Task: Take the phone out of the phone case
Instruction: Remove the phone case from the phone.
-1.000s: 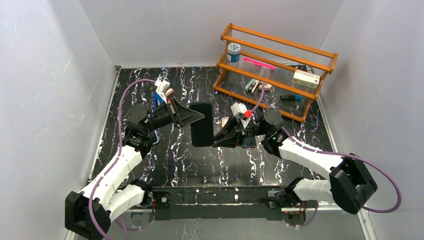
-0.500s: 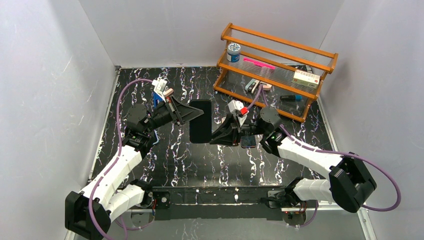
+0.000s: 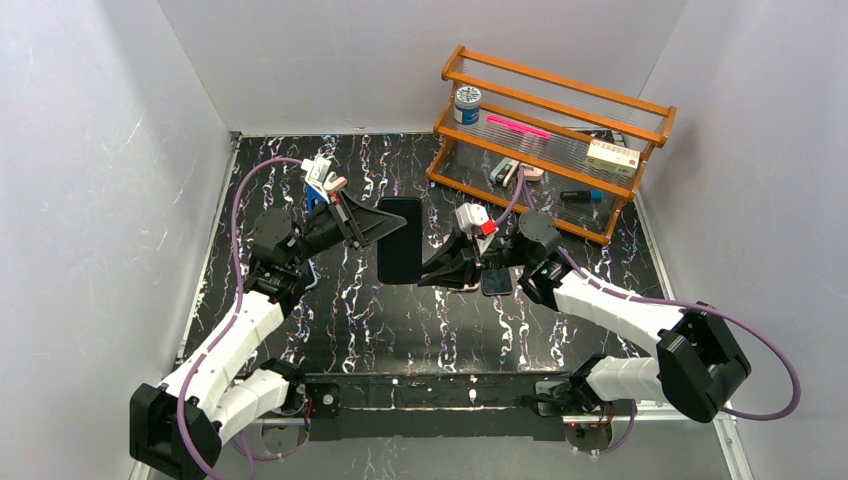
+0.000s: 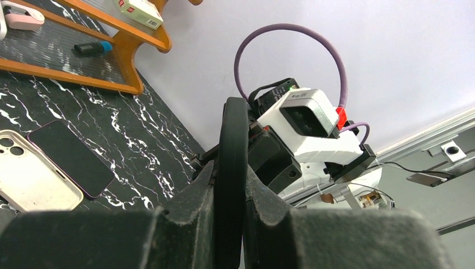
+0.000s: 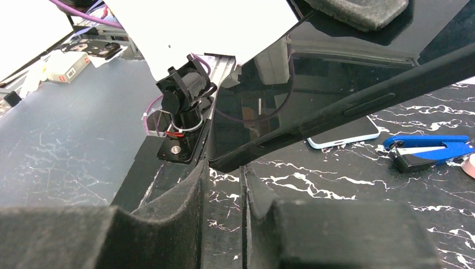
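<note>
L hand (image 3: 384,222): clamped tight on phone (image 3: 400,240), fingers either side of its upper L edge.
R hand (image 3: 428,278): closed to a narrow gap, gripping phone's lower R corner.
Phone: up off worktop (image 3: 440,330), held betw. both hands, broad face toward top cam.
Case (image 5: 369,103): black, round phone's rim.
By R arm: 2nd phone (image 3: 497,282) flat on worktop, pale case (image 4: 31,179) just beside it.
Far R: wooden rack (image 3: 555,100) w/ small items on its shelves.
</note>
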Controlling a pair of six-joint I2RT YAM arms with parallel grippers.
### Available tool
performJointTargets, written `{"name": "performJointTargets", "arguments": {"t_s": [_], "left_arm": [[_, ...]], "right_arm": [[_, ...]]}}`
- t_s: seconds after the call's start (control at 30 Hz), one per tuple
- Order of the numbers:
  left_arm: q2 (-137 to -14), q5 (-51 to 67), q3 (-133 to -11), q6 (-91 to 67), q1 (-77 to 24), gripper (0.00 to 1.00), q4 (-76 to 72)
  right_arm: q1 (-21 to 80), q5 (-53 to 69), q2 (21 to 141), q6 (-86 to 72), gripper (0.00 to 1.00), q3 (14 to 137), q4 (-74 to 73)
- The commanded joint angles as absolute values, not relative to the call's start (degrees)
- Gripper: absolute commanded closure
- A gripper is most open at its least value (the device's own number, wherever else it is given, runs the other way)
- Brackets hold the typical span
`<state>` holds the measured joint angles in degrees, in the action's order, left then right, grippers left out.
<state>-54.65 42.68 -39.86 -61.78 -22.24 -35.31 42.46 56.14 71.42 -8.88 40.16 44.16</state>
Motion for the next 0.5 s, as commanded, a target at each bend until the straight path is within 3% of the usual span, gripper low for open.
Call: {"name": "performJointTargets", "arguments": {"t_s": [0.0,0.3,0.47], "left_arm": [[-53.1,46.3,-40.0,-68.3,-24.2,1.0,-36.7],[-53.7,45.3,-39.6,-68.3,-24.2,1.0,-36.3],[-53.1,45.2,-39.0,-67.1,-24.2,1.0,-36.1]], "right_arm": [[42.1,48.8,72.2,-1.2,0.99,44.7,47.1],[42.2,45.7,72.6,1.9,0.99,46.4,44.8],[41.7,41.5,72.4,-11.6,0.99,45.5,49.4]]}}
